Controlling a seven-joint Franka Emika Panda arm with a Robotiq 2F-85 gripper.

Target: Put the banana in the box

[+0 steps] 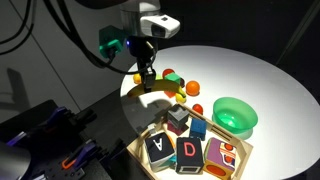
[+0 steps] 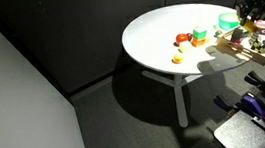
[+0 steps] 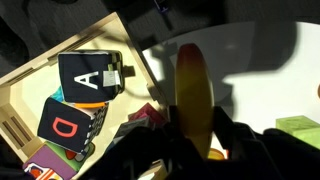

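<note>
My gripper (image 1: 147, 78) is shut on the yellow toy banana (image 1: 160, 91) and holds it above the white table, just beyond the box's far-left corner. In the wrist view the banana (image 3: 192, 88) stands upright between the dark fingers (image 3: 195, 138). The box (image 1: 138, 152) is a shallow light-wood tray holding letter blocks, among them the A block (image 3: 90, 75) and the D block (image 3: 68, 125). Its wooden wall (image 3: 60, 48) shows at the left of the wrist view. In an exterior view the gripper (image 2: 257, 9) hangs over the box (image 2: 232, 43) at the table's right side.
A round green bowl (image 1: 235, 115) stands beside the box. Small orange and red toy fruits (image 1: 170, 75) lie on the round white table (image 1: 260, 70). A small round yellow piece (image 2: 177, 58) lies further out. Dark equipment stands below the table edge.
</note>
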